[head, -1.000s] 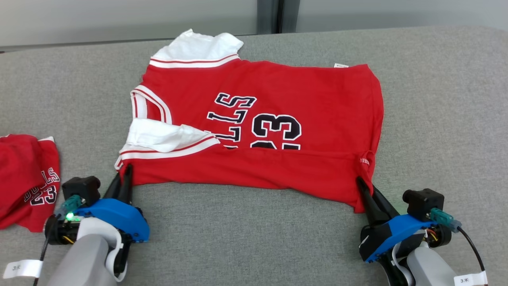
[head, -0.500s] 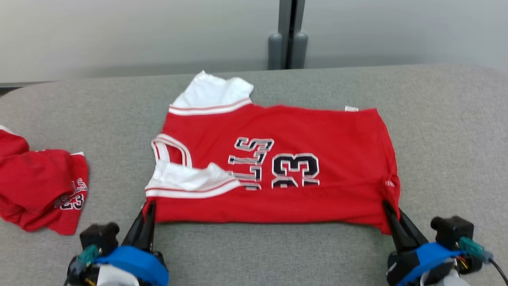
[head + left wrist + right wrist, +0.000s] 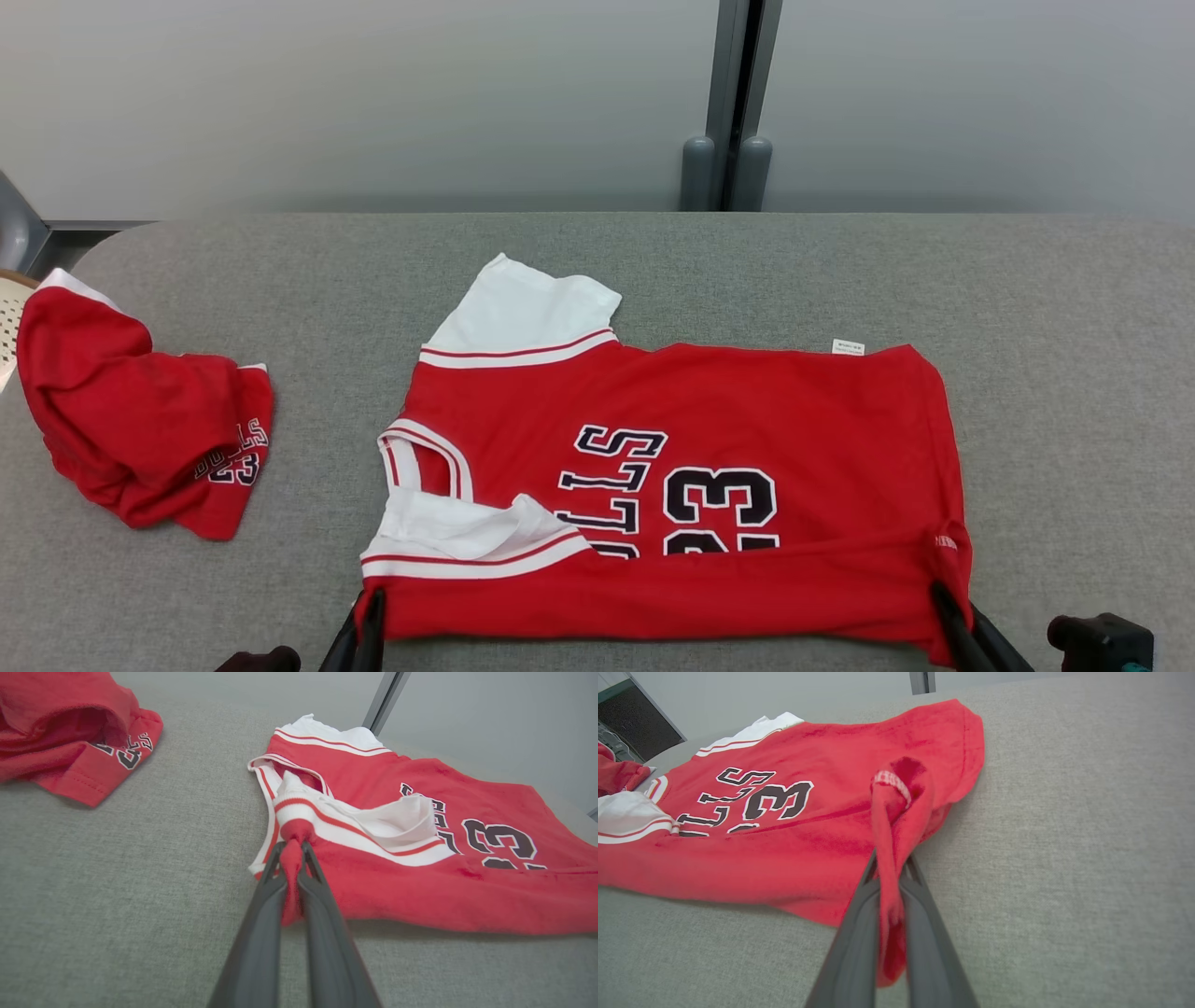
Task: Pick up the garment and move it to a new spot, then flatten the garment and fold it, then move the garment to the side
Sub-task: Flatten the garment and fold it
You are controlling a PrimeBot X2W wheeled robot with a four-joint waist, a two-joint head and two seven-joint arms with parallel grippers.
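Grey table (image 3: 653, 271); red jersey (image 3: 766, 411) flat, near edge seemingly folded.

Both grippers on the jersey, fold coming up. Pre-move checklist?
1. Left gripper shut on jersey at the collar-end near corner: ok.
2. Right gripper shut on the hem-end near corner: ok.
3. Near white sleeve flat: not ok, rumpled over the lettering.
4. Second red garment apart from jersey: ok.
5. Both fabric layers caught in each pinch: cannot tell.
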